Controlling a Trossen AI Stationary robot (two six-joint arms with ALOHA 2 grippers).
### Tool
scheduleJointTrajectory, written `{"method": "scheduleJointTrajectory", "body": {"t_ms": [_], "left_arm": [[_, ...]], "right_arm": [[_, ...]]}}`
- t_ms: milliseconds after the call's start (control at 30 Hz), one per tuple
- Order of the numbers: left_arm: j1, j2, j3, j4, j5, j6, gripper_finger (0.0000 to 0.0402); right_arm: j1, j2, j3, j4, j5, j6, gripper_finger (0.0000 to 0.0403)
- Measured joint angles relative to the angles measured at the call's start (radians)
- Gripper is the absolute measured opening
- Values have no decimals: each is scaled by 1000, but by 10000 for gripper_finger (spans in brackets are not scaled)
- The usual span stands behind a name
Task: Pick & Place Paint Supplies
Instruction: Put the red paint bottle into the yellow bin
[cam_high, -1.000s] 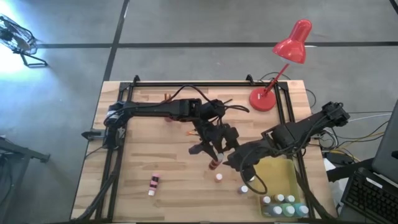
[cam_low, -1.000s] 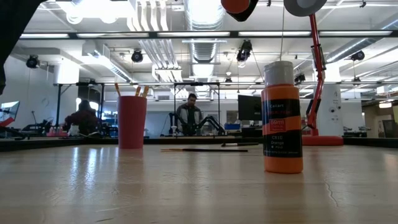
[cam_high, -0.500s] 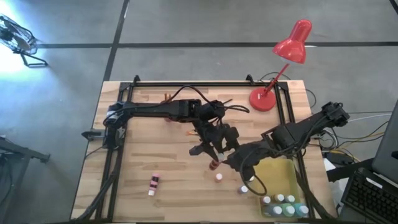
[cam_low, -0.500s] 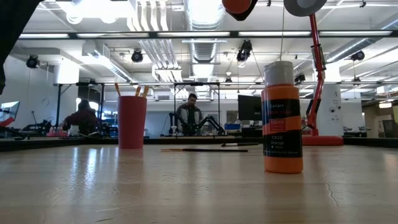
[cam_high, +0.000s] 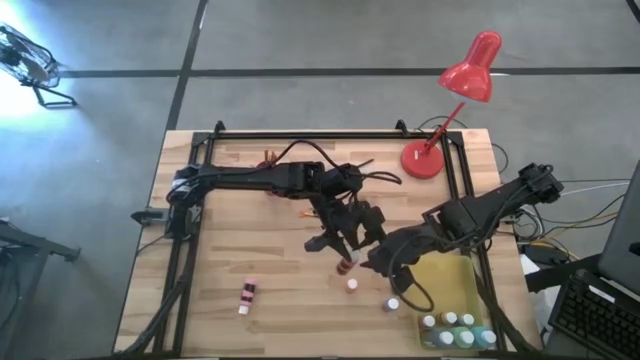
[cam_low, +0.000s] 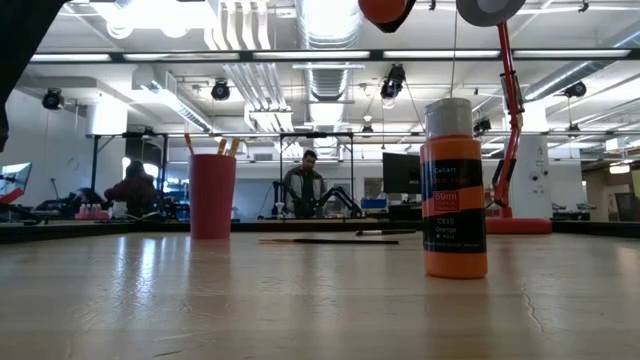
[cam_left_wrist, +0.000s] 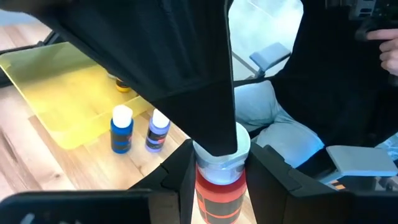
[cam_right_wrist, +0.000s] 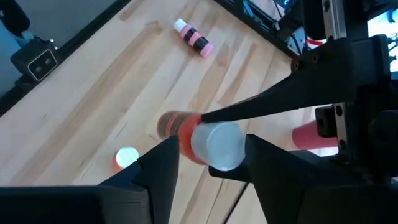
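Right end effector (cam_right_wrist: 205, 168) narrowed, straddling red bottle (cam_right_wrist: 186, 134)

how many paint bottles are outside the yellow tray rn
5: pink one lying front left, orange one standing mid-table, blue one and purple one beside the tray, another bottle held in the left hand. The arms may hide more.

Orange bottle (cam_low: 454, 190), yellow tray (cam_high: 447, 287)
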Motion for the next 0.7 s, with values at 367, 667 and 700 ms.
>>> {"method": "scheduleJointTrajectory", "body": {"t_ms": [367, 667, 700], "left_arm": [[-2, 0, 0, 16, -55, 16, 114], [-1, 0, 2, 43, -58, 40, 114], [-1, 0, 2, 48, -54, 40, 114]], "right_arm": [[9, 2, 0, -7, 60, 29, 157], [76, 4, -1, -50, 232, 2, 199], [86, 4, -1, -54, 252, 2, 205]]}}
